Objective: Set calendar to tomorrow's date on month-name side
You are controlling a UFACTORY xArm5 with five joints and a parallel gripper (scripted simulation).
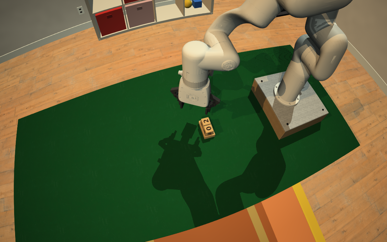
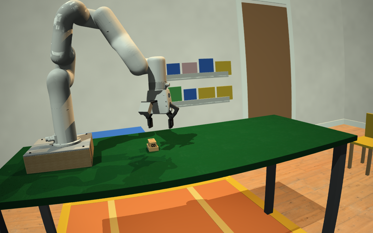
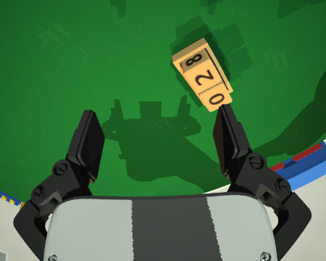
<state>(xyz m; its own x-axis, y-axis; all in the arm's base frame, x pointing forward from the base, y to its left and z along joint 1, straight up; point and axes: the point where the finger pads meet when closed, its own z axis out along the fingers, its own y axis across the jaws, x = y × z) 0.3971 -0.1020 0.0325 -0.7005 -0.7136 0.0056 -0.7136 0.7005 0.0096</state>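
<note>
The wooden tray [image 1: 202, 129] [image 2: 153, 149] [image 3: 221, 69] stands on the green table, holding two wooden cubes side by side. One cube [image 1: 206, 121] [image 2: 153, 145] [image 3: 204, 77] has a 2 on top and an 8 on its outer end face. The other cube [image 1: 208, 128] [image 3: 216, 98] has a 0 on top; a 5 shows on its end face in the top view. I cannot read a month name in any view. My gripper [image 1: 194, 110] [image 2: 160, 127] [image 3: 157, 120] is open and empty, pointing down, well above the table and off to one side of the tray.
The green table [image 1: 83, 150] [image 2: 225, 144] bears the arm's wooden base block [image 1: 304, 103] [image 2: 59, 160] on the robot's side of the tray. Shadows of the arm and gripper fall near the tray. Shelves and a chair [image 2: 368, 141] stand away from the table.
</note>
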